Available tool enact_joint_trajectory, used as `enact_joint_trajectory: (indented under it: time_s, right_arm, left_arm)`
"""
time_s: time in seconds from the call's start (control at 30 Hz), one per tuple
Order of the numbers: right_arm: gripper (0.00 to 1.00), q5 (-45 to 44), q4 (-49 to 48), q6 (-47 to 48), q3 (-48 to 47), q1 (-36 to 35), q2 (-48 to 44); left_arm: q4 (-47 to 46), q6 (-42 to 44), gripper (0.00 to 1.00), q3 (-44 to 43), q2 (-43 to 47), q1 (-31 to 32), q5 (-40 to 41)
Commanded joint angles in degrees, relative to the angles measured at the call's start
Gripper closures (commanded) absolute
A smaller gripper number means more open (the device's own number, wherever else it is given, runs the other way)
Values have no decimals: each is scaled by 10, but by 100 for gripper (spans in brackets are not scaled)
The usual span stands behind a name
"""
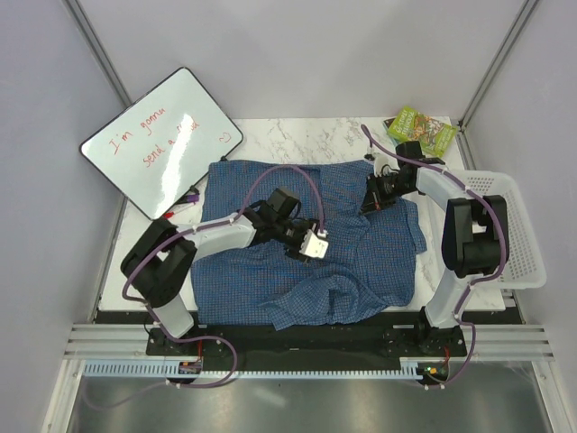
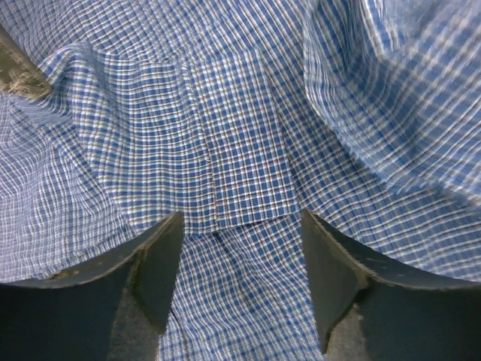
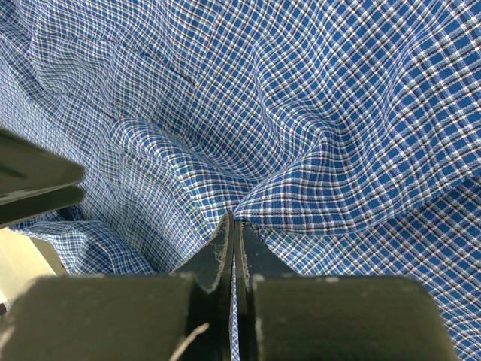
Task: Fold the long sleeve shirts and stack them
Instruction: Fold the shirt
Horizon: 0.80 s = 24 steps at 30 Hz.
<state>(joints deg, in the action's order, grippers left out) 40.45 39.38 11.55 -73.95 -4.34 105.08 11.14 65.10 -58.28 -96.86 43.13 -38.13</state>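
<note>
One blue finely checked long sleeve shirt [image 1: 261, 271] lies spread and rumpled over most of the table, with a bunched fold at its near edge. My left gripper [image 1: 317, 253] hovers over the shirt's middle. In the left wrist view it [image 2: 240, 218] is open, with a flat rectangular piece of the shirt [image 2: 248, 173] just ahead of the fingers and nothing between them. My right gripper [image 1: 368, 203] is at the shirt's far right part. Its jaws [image 3: 234, 218] are shut on a pinched ridge of the shirt [image 3: 338, 113], and a thin strip of cloth shows between them.
A whiteboard [image 1: 162, 140] with red writing leans at the far left. A white mesh basket [image 1: 514, 234] stands at the table's right edge. Green packets [image 1: 419, 129] lie at the far right corner. Bare marble table [image 1: 297, 140] shows behind the shirt.
</note>
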Motion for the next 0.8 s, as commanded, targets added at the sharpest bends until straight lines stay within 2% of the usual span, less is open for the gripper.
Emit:
enact_joint_trajectory:
  time_s: [0.0, 0.03, 0.33, 0.5, 0.63, 0.67, 0.73, 0.77]
  right_arm:
    - [100, 2, -16, 0, 5, 0, 9]
    - [100, 0, -17, 3, 5, 0, 12]
    - [100, 2, -18, 6, 9, 0, 27]
    - [100, 0, -18, 8, 10, 0, 30]
    - [100, 3, -19, 6, 7, 0, 35]
    - [100, 3, -19, 6, 7, 0, 36]
    - [100, 3, -20, 5, 8, 0, 37]
    - [100, 4, -21, 5, 9, 0, 37]
  left_arm:
    - [-109, 136, 27, 49, -11, 5, 4]
    - [-131, 163, 26, 54, -14, 5, 5]
    - [-251, 205, 27, 101, -40, 14, 21]
    - [-288, 220, 33, 118, -47, 16, 20]
    - [-290, 231, 50, 125, -35, 17, 0]
    - [-288, 232, 61, 125, -30, 17, -11]
    - [-265, 245, 70, 118, -26, 18, -19]
    - [-252, 250, 84, 112, -28, 20, -19]
